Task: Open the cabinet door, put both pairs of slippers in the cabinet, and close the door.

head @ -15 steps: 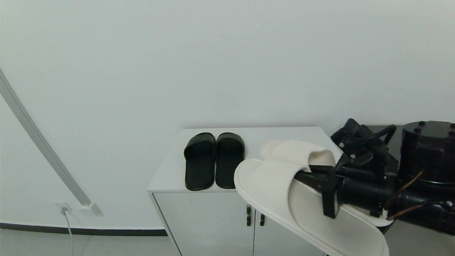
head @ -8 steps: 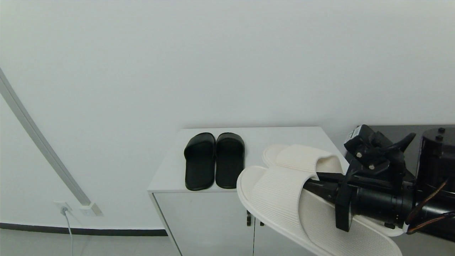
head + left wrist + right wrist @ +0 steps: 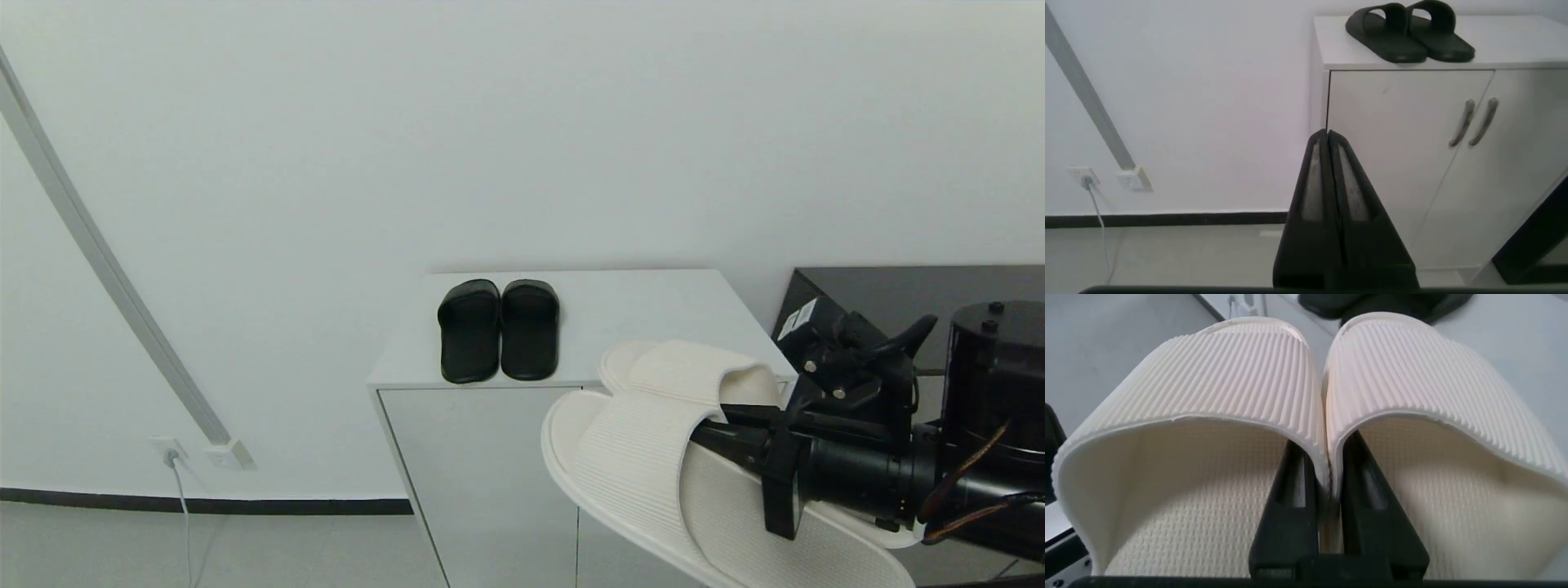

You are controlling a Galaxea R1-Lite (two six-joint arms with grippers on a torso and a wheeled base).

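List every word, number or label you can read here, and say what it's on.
White sticker on the right arm: print too small to read.
Black slippers: no text.
White slippers: no text.
Cabinet: no text.
Nothing legible anywhere.

Matte black right arm point(image 3: 857, 474), a thick cylinder with a flat collar point(image 3: 777, 490).
Above the collar, silver screws point(image 3: 833, 393) and a white label point(image 3: 796, 320); behind it, orange-brown cables point(image 3: 967, 469); the left gripper point(image 3: 1328, 143) is black, tapered.

A wall socket point(image 3: 170, 451) sits below grey conduit point(image 3: 109, 253).
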